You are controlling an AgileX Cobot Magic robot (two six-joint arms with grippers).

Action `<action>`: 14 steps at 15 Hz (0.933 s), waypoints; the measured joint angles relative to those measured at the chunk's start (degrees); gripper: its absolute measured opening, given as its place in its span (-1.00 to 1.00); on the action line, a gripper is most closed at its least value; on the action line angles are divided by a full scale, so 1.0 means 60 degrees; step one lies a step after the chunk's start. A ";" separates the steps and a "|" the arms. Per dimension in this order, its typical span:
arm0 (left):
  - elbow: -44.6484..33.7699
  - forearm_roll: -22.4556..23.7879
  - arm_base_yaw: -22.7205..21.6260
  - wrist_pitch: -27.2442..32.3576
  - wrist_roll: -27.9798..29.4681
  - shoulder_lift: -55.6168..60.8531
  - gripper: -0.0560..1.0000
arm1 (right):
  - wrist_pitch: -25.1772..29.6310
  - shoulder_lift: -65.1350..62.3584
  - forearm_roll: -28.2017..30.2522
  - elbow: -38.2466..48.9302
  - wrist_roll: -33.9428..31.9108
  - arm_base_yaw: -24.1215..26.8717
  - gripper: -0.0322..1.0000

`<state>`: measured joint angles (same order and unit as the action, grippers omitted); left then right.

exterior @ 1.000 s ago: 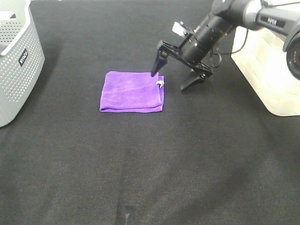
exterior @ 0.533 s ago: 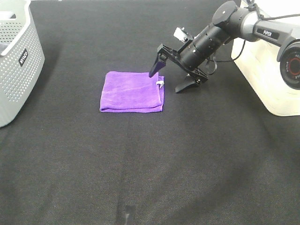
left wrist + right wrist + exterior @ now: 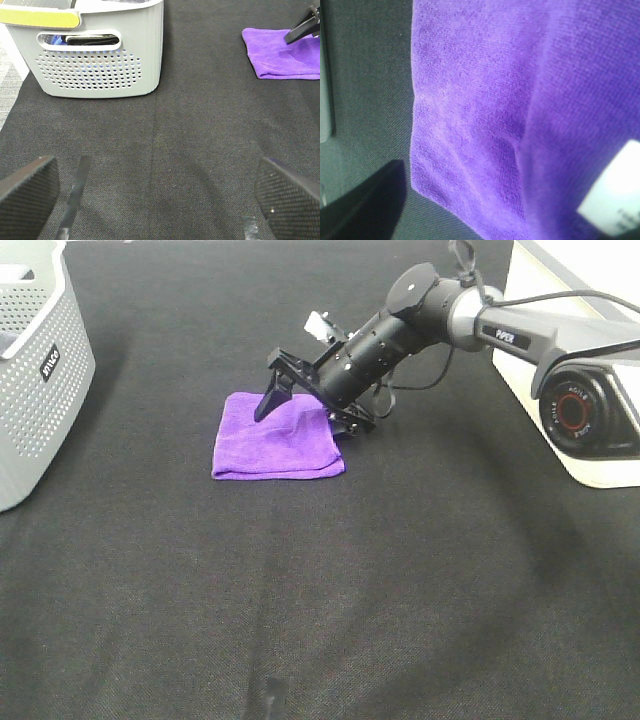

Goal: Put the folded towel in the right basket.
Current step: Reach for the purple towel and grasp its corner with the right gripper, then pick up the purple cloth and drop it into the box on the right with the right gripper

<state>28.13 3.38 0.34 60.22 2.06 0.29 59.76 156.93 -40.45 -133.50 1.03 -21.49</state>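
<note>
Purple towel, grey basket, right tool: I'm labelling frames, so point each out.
purple towel [image 3: 272,447], exterior high view, middle of top layer.
grey basket [image 3: 100,75], left wrist view, perforated side wall.
right tool [image 3: 303,422], exterior high view, midway between its fingertips.

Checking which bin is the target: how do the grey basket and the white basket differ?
The grey basket has perforated walls; the white basket looks smooth-walled. Grey stands at the left edge, white at the right. Grey holds dark items; white's contents cannot be told. Both rest on the black tabletop.

Right gripper [image 3: 303,422], jaws spread, astride the right edge of the purple towel [image 3: 265,445]; grey basket [image 3: 40,405] far left.
</note>
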 joint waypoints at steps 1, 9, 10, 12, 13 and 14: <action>0.0000 0.0000 0.0000 0.0000 0.0000 0.0000 0.98 | 0.0000 0.0000 0.0000 0.0000 0.0000 0.0000 0.53; 0.0000 0.0000 0.0000 0.0000 0.0000 0.0000 0.98 | 0.1557 0.0783 0.1346 -0.3018 -0.0029 -0.0095 -0.85; 0.0000 0.0000 0.0000 0.0000 0.0000 0.0000 0.98 | 0.1595 0.0793 0.1404 -0.4049 -0.0172 -0.0095 -0.85; 0.0000 0.0000 0.0000 0.0000 0.0000 0.0000 0.98 | 0.1595 0.0363 0.1404 -0.5634 -0.0659 0.0038 -0.85; 0.0000 0.0000 0.0000 0.0000 0.0000 0.0000 0.98 | 0.1595 -0.0143 0.1394 -0.5892 -0.0716 0.0191 -0.85; 0.0000 0.0000 0.0000 0.0000 0.0000 0.0000 0.98 | 0.1614 -0.0945 0.1662 -0.5978 -0.0716 0.0583 -0.85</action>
<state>28.13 3.38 0.34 60.22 2.06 0.29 69.44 151.26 -30.48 -169.37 -3.27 -17.99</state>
